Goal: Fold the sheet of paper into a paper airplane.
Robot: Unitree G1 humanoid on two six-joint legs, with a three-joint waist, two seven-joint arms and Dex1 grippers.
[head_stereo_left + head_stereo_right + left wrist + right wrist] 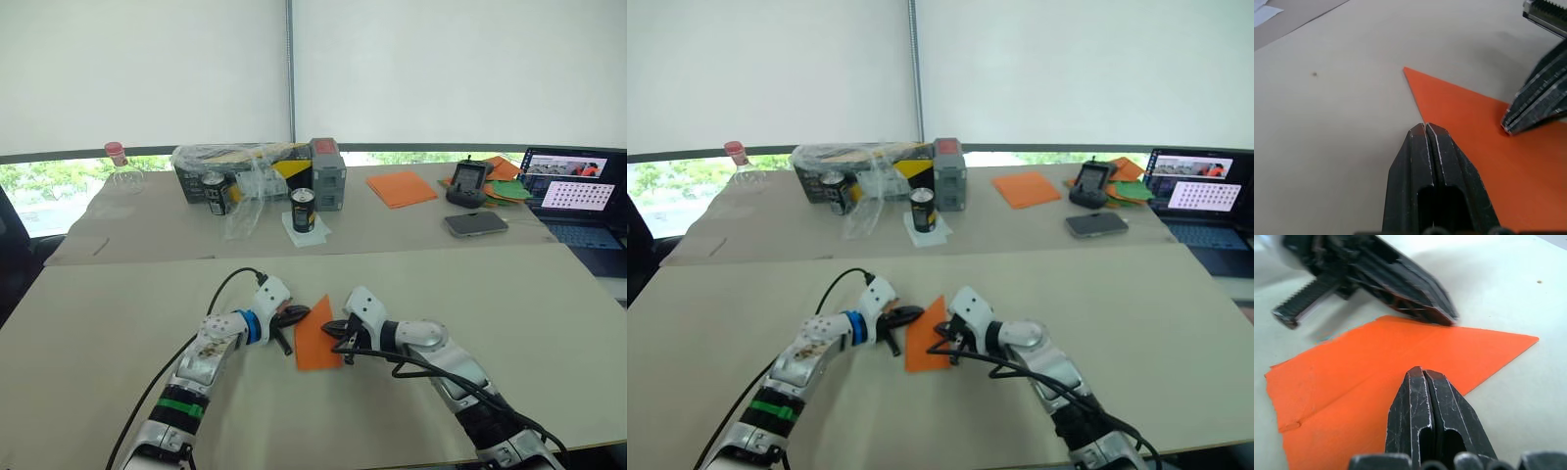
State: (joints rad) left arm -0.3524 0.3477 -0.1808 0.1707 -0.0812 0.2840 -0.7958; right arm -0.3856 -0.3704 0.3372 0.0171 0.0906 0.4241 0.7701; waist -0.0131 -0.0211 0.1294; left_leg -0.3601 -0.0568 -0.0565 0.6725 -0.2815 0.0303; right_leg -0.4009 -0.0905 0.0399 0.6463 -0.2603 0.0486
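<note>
Your sheet of paper (315, 338) is lying flat on the near table (108, 323), already folded to a point. Your left gripper (294, 315) is pressing on its left edge, fingers closed together. Your right gripper (335, 328) is pressing on its right side, likewise closed, gripping nothing.

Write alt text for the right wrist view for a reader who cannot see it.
The right gripper, jaws shut, presses its tip on a folded orange sheet of paper lying flat on a beige table, one corner folded to a point. Opposite, the left gripper touches the paper's far edge.
</note>
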